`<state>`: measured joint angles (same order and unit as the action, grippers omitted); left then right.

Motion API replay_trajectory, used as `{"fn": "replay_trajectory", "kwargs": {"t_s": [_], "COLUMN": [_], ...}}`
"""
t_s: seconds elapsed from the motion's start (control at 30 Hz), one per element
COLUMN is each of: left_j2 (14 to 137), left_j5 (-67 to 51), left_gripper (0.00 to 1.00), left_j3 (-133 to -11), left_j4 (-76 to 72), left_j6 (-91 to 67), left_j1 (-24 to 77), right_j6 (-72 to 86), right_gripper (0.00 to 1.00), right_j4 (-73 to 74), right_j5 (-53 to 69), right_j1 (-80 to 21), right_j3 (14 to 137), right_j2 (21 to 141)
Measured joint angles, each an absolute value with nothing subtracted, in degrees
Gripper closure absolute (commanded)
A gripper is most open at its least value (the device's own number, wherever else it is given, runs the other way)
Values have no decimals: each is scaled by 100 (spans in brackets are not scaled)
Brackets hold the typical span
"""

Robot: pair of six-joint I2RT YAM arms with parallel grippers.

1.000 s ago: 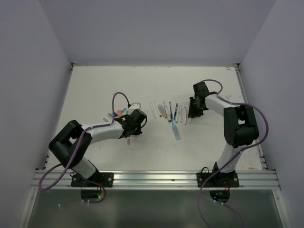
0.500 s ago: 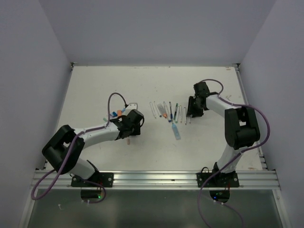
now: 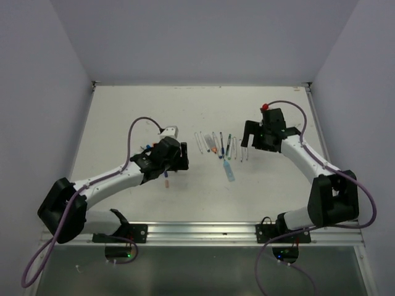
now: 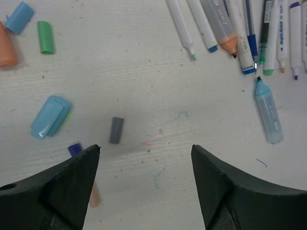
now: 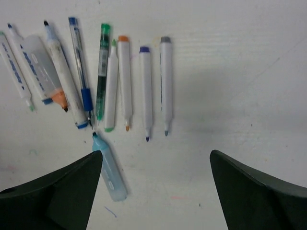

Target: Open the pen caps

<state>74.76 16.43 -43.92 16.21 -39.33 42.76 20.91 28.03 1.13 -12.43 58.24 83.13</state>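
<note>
From above, a row of pens (image 3: 219, 144) is lying on a white worktop (image 3: 123, 111). The left fingers (image 3: 165, 161) and right fingers (image 3: 246, 135) are hovering on either side, both spread wide and gripping nothing.

From the left wrist, loose pen caps (image 4: 47, 37) in orange, blue, green and grey are lying left of the pens.

From the right wrist, the pens are lying side by side, most showing bare tips. A pale blue marker (image 5: 109, 167) is lying just below the row.

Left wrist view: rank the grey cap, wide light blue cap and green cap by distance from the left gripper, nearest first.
From the left gripper:
1. grey cap: just ahead of the fingers, slightly toward the picture's left.
2. wide light blue cap: further out to the picture's left.
3. green cap: far upper left.
</note>
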Motion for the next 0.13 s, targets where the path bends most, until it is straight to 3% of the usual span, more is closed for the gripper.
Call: {"fn": "replay_trajectory", "kwargs": {"t_s": [0.13], "left_j2": [7177], "left_j5": [1210], "left_gripper": [10], "left_j3": [-4233], "left_j4": [1358], "left_j6": [-3959], "left_j1": [4276], "right_j6": [2088], "right_gripper": [1], "right_j4": [2899], "right_j5": [257], "right_j1": [-1439], "right_j3": [5155], "right_j2": [7708]}}
